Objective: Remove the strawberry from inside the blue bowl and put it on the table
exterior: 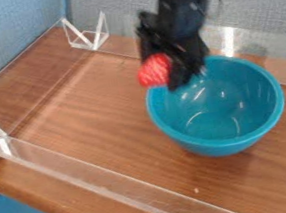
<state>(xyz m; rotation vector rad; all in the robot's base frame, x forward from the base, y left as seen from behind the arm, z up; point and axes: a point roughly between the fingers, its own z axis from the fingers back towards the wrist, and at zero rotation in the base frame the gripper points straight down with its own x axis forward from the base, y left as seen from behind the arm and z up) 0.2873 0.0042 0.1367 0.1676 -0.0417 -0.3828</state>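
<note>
Strawberry [156, 70]: red, held up in the closed gripper [175, 61], at the far left part of the bowl's rim as the camera sees it; height above the rim cannot be read from this view. Gripper fingers shut on the fruit, dark and blurred, partly covering it. Arm [187, 1]: black, reaching down from the top of the view, outline smeared. Blue bowl [217, 113]: round, deep, glossy, upright on the table, right of centre in the view; its inner wall and floor show pale glints. Table [87, 117]: reddish-brown wood grain, widest bare stretch to the left of the bowl. Clear wall [118, 188] runs along the near edge; white corner bracket [87, 33] at the far left corner. Backdrop: grey textured panel [123, 2], blue panel [7, 33] at left.
</note>
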